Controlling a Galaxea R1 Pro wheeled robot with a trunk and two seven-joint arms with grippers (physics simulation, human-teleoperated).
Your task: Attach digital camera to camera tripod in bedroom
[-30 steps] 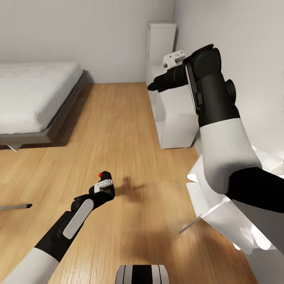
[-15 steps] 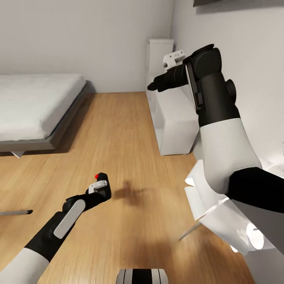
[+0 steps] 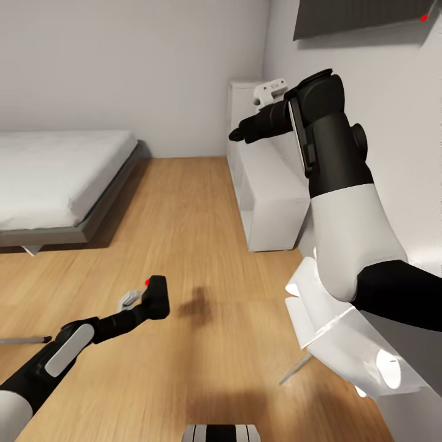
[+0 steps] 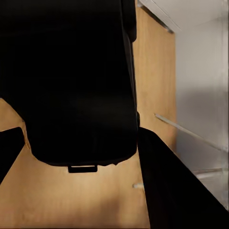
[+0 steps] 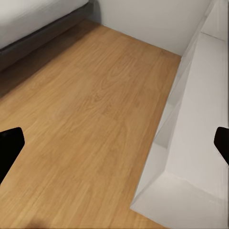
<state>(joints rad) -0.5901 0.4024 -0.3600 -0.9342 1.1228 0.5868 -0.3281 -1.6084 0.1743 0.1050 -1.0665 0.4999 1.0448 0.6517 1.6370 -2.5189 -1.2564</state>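
Low over the wood floor (image 3: 202, 202), left gripper (image 3: 150, 299) clamped on the camera (image 3: 156, 297) (red button up). Higher, by the white shelf (image 3: 270, 184), right gripper (image 3: 236, 134) spread wide, holding nothing. Bed (image 3: 55, 178) at far left.

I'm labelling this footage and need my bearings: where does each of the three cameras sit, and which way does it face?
Head view: on the robot's head, looking down over wood floor, bed, white shelf; both arms show, left gripper holding the digital camera.
Left wrist view: near the left gripper, facing the digital camera between its fingers.
Right wrist view: near the right gripper, open, facing floor, bed and shelf.
Shared: floor and shelf.
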